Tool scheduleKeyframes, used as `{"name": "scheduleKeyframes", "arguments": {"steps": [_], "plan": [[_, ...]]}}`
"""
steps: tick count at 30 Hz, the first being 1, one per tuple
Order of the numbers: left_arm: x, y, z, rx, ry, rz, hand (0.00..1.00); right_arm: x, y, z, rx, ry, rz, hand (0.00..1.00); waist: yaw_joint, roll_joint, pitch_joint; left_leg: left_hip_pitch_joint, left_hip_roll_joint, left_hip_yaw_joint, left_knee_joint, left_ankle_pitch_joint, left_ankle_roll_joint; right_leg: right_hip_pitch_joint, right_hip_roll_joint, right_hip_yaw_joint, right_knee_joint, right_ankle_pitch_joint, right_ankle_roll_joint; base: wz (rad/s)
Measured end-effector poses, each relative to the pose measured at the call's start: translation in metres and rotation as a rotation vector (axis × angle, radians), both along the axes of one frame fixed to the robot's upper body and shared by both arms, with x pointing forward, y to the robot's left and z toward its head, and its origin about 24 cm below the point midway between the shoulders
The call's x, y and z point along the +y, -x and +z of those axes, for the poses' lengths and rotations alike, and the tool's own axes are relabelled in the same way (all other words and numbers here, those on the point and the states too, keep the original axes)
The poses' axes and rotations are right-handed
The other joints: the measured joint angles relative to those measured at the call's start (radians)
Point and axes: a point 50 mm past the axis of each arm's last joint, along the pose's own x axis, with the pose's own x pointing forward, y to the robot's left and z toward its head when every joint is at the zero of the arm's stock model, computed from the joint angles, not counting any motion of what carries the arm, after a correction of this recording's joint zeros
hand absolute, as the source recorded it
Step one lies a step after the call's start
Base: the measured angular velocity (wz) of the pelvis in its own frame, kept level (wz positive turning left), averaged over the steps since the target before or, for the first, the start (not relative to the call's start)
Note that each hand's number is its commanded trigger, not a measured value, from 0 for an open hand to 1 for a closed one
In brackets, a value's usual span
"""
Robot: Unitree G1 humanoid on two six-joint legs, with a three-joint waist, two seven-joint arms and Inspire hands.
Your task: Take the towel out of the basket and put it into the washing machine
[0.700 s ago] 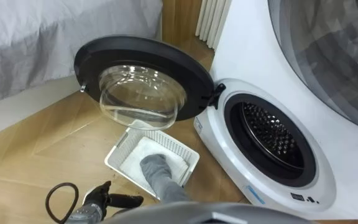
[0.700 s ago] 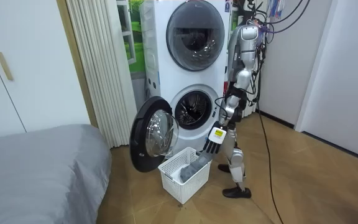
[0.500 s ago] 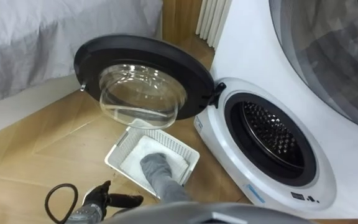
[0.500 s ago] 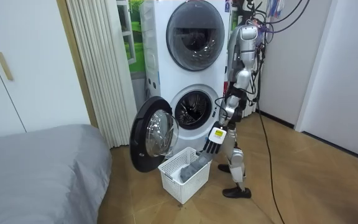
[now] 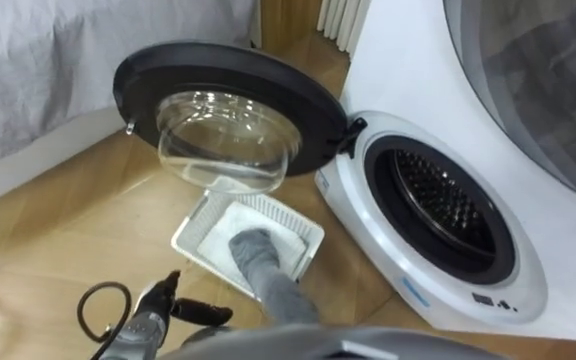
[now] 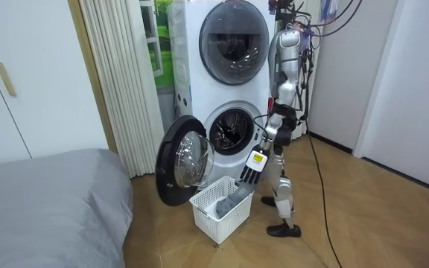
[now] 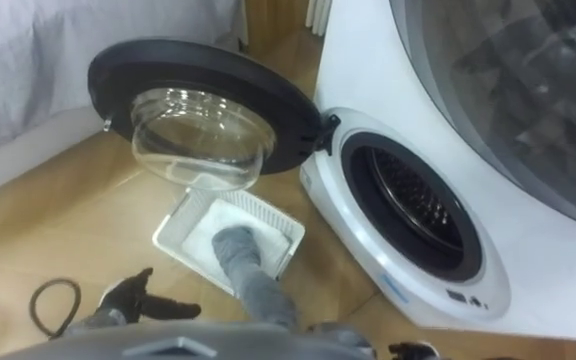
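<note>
One grey towel (image 5: 255,252) in one white basket (image 5: 193,235). Two stacked machines: upper machine (image 5: 538,90) and lower washing machine (image 5: 528,288), its one door (image 5: 230,85) open. Left hand (image 5: 155,305) fingers spread, holding nothing.

The left hand (image 5: 154,308) shows at the lower left of the left eye view, fingers straight and spread, thumb out sideways. In the room view its arm hangs down, slightly bent.

Washing machine (image 6: 196,104) sits under a second machine (image 6: 233,33), stacked. Its door (image 6: 179,160) hangs open at roughly 8 o'clock from the drum (image 6: 233,128). The basket (image 6: 211,223) is on the floor (image 6: 363,223) at 6 o'clock right below, towel (image 6: 229,202) inside it. The bed (image 6: 43,201) is off at 9 o'clock, and the robot stands at the basket's 3 o'clock.
</note>
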Motion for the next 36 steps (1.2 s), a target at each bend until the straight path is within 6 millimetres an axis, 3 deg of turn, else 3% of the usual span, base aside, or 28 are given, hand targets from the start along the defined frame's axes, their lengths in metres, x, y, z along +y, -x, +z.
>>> {"name": "scheduleKeyframes", "arguments": {"steps": [4,9,11,17,20,27,32,36], "plan": [[-0.005,-0.033,0.009,-0.079,-0.053,-0.122,0.0,-0.001,-0.027,0.003,-0.041,0.016,0.079,0.0,-0.001,-0.012,0.0132,-0.099,0.002,0.001,0.037,0.002,0.0,-0.095,-0.004,0.001,0.028,0.007,-0.008,-0.03],[-0.018,-0.088,0.03,-0.222,-0.163,-0.328,0.0,-0.002,-0.084,0.016,-0.202,0.062,0.124,0.0,-0.01,-0.031,0.0338,-0.267,0.003,-0.008,0.127,0.002,0.001,-0.261,-0.017,0.01,0.107,0.011,-0.014,0.02],[-0.027,-0.109,0.04,-0.285,-0.204,-0.423,0.0,0.001,-0.105,0.023,-0.25,0.071,0.17,0.0,-0.01,-0.038,0.0459,-0.345,0.003,-0.006,0.172,0.002,0.001,-0.34,-0.021,0.034,0.152,0.011,-0.014,0.02],[-0.035,-0.144,0.063,-0.399,-0.34,-0.588,0.0,0.013,-0.158,0.044,-0.429,0.089,0.227,0.0,-0.038,-0.045,0.0695,-0.602,0.017,-0.005,0.332,-0.001,0.002,-0.562,-0.02,0.07,0.237,0.019,-0.028,0.0],[-0.039,-0.157,0.073,-0.447,-0.415,-0.679,0.0,0.017,-0.181,0.057,-0.522,0.097,0.222,0.0,-0.066,-0.036,0.0832,-0.729,0.029,-0.005,0.403,-0.002,0.004,-0.677,-0.019,0.067,0.283,0.027,-0.04,-0.02],[-0.059,-0.195,0.105,-0.601,-0.529,-0.808,0.0,0.026,-0.213,0.079,-0.674,0.05,0.176,0.0,-0.123,-0.027,0.0906,-0.971,0.059,-0.004,0.555,-0.036,0.015,-0.92,-0.009,0.086,0.425,0.031,-0.069,-0.09],[-0.068,-0.201,0.112,-0.657,-0.573,-0.856,0.0,0.027,-0.219,0.085,-0.723,0.013,0.137,0.0,-0.127,-0.024,0.0904,-1.065,0.086,-0.001,0.623,-0.046,0.005,-1.011,0.004,0.091,0.463,0.04,-0.085,-0.13],[-0.071,-0.204,0.115,-0.678,-0.591,-0.877,0.0,0.027,-0.226,0.092,-0.767,-0.004,0.13,0.0,-0.134,-0.024,0.0898,-1.129,0.089,-0.001,0.666,-0.047,0.003,-1.087,0.001,0.095,0.525,0.029,-0.101,0.01]]}}
